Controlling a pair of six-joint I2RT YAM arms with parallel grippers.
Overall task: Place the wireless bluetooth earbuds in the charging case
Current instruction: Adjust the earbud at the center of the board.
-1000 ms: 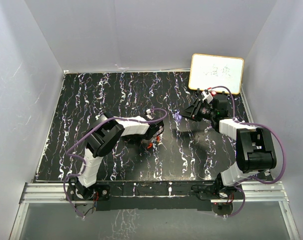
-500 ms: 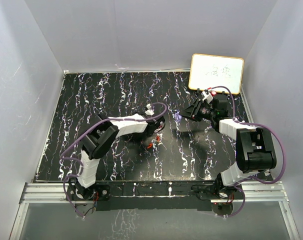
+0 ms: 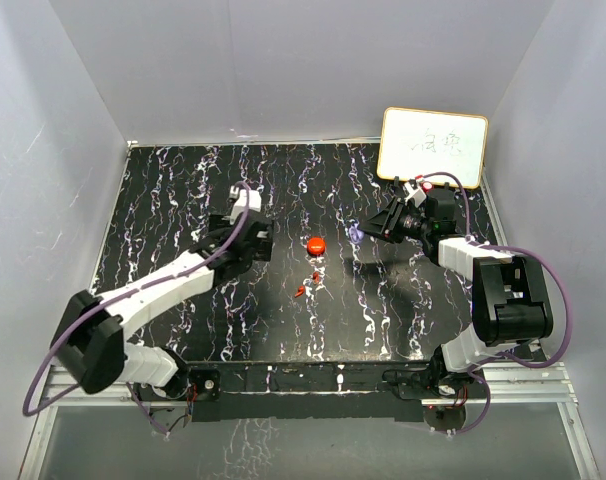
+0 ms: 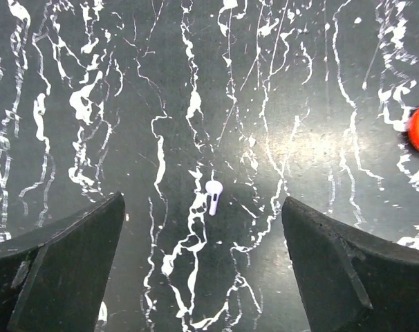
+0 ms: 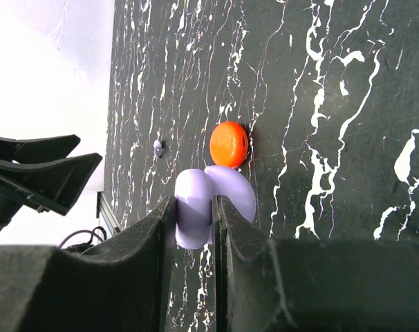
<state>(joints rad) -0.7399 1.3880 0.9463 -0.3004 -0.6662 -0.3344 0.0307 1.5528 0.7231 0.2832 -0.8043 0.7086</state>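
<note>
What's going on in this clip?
The left fingers hover wide open over a lavender earbud lying on the table, not touching it. The right fingers are shut on the open lavender case, near the red case. Two red earbuds lie loose nearby.

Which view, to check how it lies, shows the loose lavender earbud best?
The left wrist view: the lavender earbud lies in the middle of the picture, on the table, its stem visible. The right wrist view shows only a tiny lavender speck, probably it. In the top view I cannot make it out.
</note>
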